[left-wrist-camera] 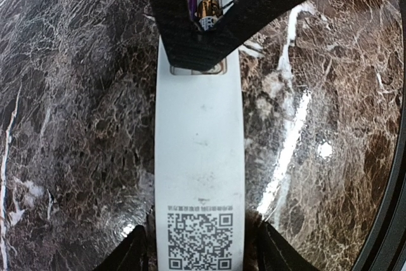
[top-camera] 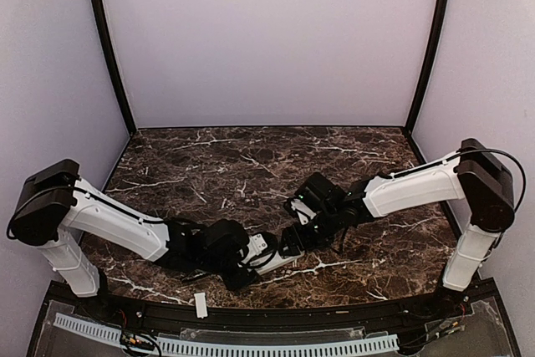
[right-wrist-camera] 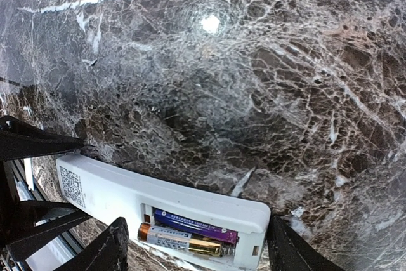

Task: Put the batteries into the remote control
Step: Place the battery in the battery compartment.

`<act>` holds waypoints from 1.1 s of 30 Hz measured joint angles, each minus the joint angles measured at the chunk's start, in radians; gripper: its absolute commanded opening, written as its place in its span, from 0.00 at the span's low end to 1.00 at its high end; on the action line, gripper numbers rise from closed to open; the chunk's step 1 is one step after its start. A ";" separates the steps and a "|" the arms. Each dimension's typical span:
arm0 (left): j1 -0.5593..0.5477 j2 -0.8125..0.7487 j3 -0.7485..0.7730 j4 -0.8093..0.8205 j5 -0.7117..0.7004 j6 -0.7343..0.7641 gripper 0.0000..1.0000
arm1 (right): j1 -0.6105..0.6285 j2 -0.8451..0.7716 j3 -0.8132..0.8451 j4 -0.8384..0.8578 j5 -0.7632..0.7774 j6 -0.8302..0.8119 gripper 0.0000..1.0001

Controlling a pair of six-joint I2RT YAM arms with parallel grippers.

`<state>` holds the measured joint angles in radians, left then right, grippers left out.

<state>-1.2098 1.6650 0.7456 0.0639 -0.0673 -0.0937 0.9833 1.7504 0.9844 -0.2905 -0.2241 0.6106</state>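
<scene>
- Left claw (left-wrist-camera: pixel 202 249) open around the QR end of the remote control (left-wrist-camera: pixel 200 157), which lies back-side up over the surface (right-wrist-camera: pixel 266 80).
- Right claw (right-wrist-camera: pixel 196 245) part-open, empty, straddling the open bay.
- Both batteries (right-wrist-camera: pixel 190 233) sit inside, along the remote's long axis; right arm nearer.
</scene>
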 measured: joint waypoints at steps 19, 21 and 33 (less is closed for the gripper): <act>0.000 -0.025 -0.097 0.159 0.006 -0.016 0.43 | 0.002 -0.002 -0.001 -0.002 0.009 -0.011 0.75; 0.000 -0.025 -0.104 0.175 0.007 -0.018 0.38 | 0.002 -0.003 -0.001 -0.003 0.013 -0.011 0.75; 0.000 -0.025 -0.114 0.199 0.008 -0.024 0.26 | 0.015 -0.008 0.001 -0.027 0.047 -0.015 0.74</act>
<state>-1.2098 1.6398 0.6315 0.2630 -0.0597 -0.1173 0.9981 1.7428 0.9855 -0.3180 -0.1776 0.5957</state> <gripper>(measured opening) 0.349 0.752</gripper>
